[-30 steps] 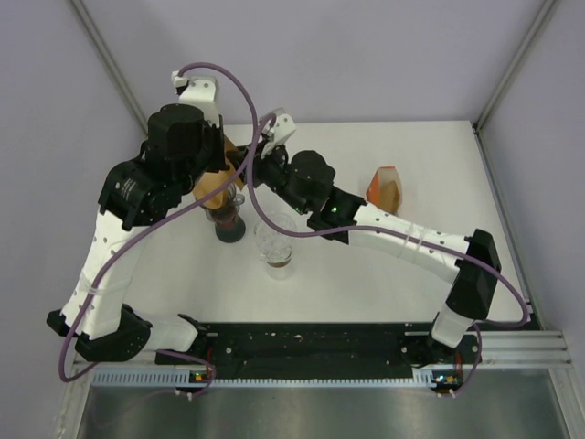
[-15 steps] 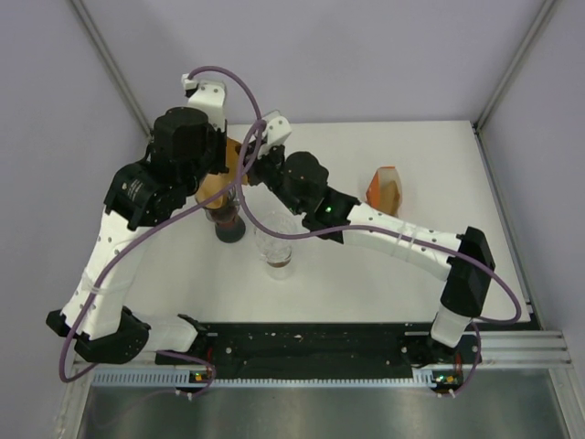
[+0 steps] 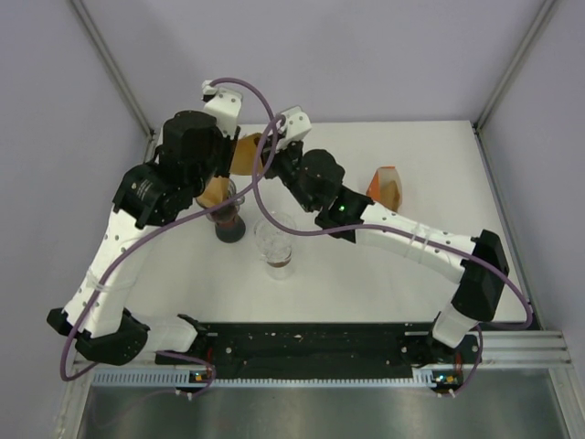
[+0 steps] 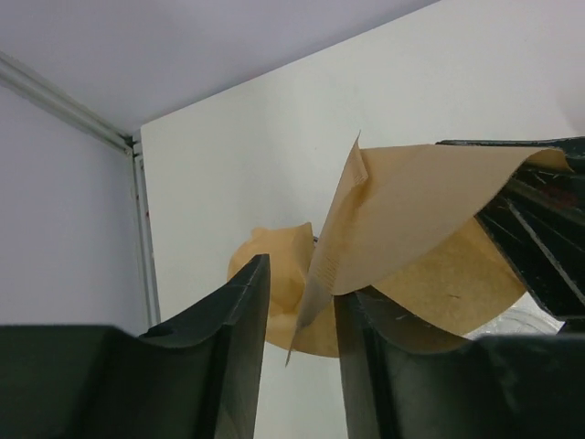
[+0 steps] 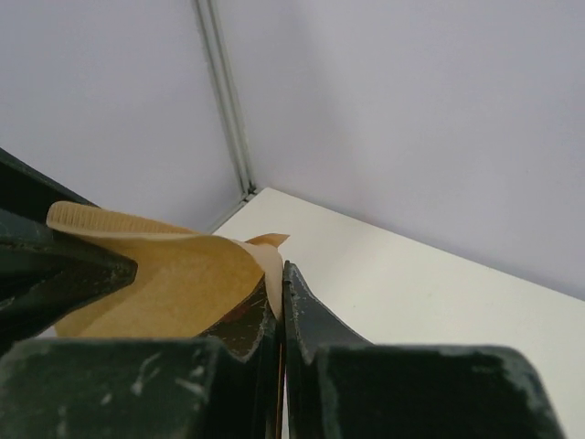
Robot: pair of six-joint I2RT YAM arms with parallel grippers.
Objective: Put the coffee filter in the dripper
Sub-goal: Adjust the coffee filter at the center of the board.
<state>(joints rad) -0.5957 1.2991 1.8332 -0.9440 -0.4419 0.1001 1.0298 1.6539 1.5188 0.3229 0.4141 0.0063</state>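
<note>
A brown paper coffee filter [image 3: 247,148] hangs in the air at the back left of the table, between my two grippers. My right gripper [image 5: 281,274] is shut on one edge of the coffee filter [image 5: 155,274]. My left gripper [image 4: 302,283] is open, and the folded seam of the coffee filter [image 4: 430,201] hangs in the gap, leaning on the right finger. The glass dripper [image 3: 222,197] stands just below on a dark carafe [image 3: 230,229]. More brown paper [image 4: 274,265] sits in the dripper.
A clear glass [image 3: 274,245] stands right of the carafe. An orange filter packet [image 3: 386,187] stands at the back right. The enclosure's wall and corner post [image 4: 137,210] are close behind the grippers.
The right gripper has shifted towards the back right. The left gripper's jaws have come apart, while the right gripper has closed on the filter.
</note>
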